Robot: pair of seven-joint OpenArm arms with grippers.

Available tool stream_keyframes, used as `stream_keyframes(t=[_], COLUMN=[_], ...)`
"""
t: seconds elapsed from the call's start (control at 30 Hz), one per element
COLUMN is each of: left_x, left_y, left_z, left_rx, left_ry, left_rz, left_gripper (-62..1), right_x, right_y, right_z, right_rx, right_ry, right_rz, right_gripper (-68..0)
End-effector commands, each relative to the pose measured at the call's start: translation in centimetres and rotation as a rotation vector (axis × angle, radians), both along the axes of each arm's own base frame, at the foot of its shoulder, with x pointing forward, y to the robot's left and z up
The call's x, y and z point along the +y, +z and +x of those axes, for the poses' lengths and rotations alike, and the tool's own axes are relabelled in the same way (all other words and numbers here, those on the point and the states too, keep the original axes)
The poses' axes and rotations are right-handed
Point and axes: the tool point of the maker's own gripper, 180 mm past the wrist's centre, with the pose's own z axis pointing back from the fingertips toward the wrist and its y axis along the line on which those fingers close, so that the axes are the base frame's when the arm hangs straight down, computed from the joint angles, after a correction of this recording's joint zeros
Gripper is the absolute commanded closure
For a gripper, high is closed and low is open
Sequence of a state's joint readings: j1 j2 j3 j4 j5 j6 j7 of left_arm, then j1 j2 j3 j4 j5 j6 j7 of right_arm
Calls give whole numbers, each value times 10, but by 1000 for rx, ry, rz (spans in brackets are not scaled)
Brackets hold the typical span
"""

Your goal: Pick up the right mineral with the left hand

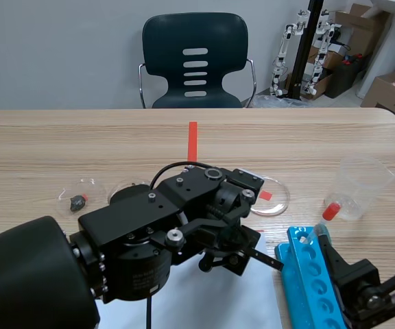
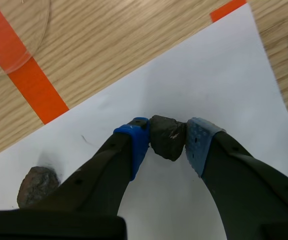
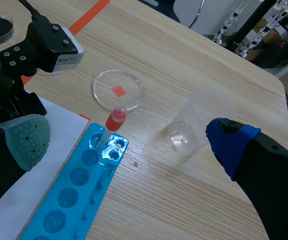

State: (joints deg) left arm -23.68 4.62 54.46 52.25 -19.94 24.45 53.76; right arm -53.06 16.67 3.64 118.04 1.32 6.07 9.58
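White paper [image 2: 224, 65] lies bare around my left gripper [image 2: 168, 137]. Its edges pass at eleven and three o'clock, with the wooden table [image 2: 134, 35] beyond. A second stone [image 2: 37, 184] sits on the paper at eight o'clock, well apart. My pads [image 2: 136, 137] clamp the dark right mineral [image 2: 167, 145] from both sides. My right gripper [image 3: 129, 140] hangs spread wide above the blue rack [image 3: 79, 185].

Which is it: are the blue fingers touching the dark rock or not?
Touching. In the left wrist view, the left gripper presses its pads against both sides of the mineral.
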Motion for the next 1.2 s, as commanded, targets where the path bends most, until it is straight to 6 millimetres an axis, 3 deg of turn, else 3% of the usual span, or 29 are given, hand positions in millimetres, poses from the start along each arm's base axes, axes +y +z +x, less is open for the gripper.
stream_keyframes(t=[0.0,0.47,0.77,1.17], left_x=[-1,17,36,65], left_y=[4,14,54,117], left_z=[6,22,34,18], left_rx=[-24,-129,-295,-574], left_ry=[4,-4,-21,-4], left_rz=[-7,9,-64,-253], left_gripper=[-110,-111,-111,-111], right_x=[2,2,2,2], right_y=[10,10,10,10], right_z=[3,3,3,3], right_rx=[-33,-33,-33,-33], right_ry=[4,4,4,4], right_rz=[11,11,11,11], right_gripper=[-679,-679,-679,-679])
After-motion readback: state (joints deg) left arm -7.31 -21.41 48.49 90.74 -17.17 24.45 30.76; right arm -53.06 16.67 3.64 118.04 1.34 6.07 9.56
